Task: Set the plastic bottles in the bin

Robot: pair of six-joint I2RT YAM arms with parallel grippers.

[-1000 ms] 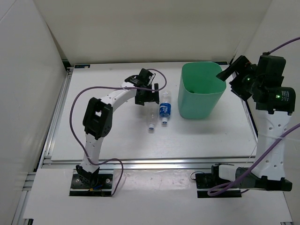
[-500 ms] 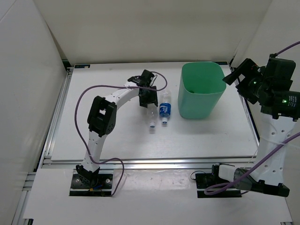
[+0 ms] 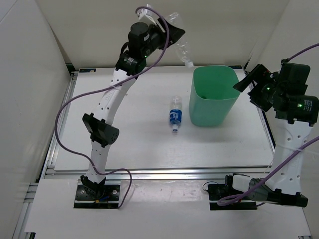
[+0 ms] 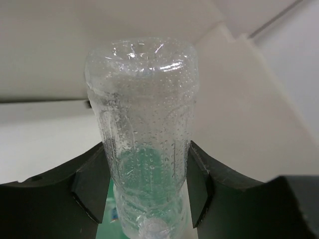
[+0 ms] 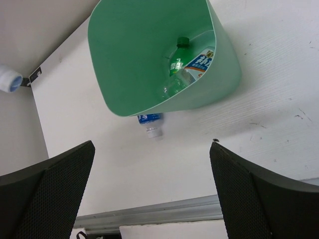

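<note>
The left gripper (image 3: 172, 34), raised high over the far edge of the white table (image 3: 124, 144), is clamped on a plain clear plastic bottle (image 4: 142, 124), whose cap points down toward the tall mint-green plastic bin (image 3: 214, 107). Inside the bin lie a green bottle (image 5: 175, 63) and a blue-and-white labelled bottle (image 5: 202, 60). A blue-labelled clear bottle (image 3: 174, 115) lies on the table just left of the bin. The right gripper (image 3: 249, 77) hangs beside the bin's right rim, its jaws spread wide and empty.

The clear bottle (image 4: 142, 124) is thin transparent plastic, glossy, its wall speckled with fine dots. The bin (image 5: 149, 50) is smooth mint-green plastic with a soft sheen. The table (image 5: 279, 89) is matt white, faintly scuffed. The right gripper (image 5: 152, 144) has matt black fingers (image 5: 50, 194) with a fine mesh texture.
</note>
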